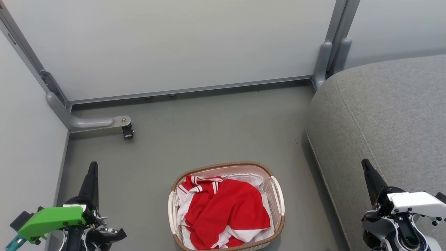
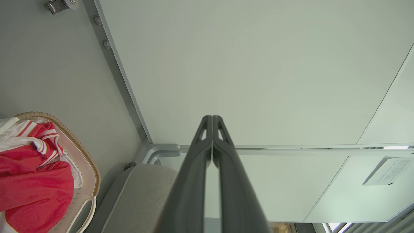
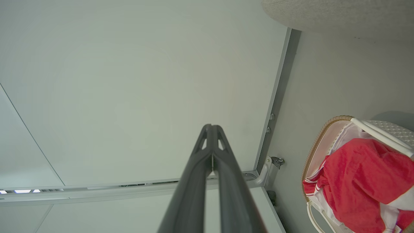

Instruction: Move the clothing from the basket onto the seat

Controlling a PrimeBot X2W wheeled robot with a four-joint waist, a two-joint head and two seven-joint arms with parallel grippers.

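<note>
Red clothing (image 1: 226,212) with white trim lies heaped in the off-white basket (image 1: 277,212) with a brown woven rim, on the floor at the bottom centre of the head view. The grey seat (image 1: 390,115) rises at the right, its edge close to the basket. My left gripper (image 1: 92,169) stands at the lower left, shut and empty, well left of the basket. My right gripper (image 1: 366,165) is shut and empty over the seat's front edge. The left wrist view shows the clothing (image 2: 32,184), the basket (image 2: 87,181) and the left gripper (image 2: 212,118). The right wrist view shows the clothing (image 3: 359,174) and the right gripper (image 3: 211,127).
Pale partition walls (image 1: 174,45) close off the back and left. A grey metal foot with a castor (image 1: 127,131) juts onto the floor at the left. Open grey floor (image 1: 216,129) lies between the walls, basket and seat.
</note>
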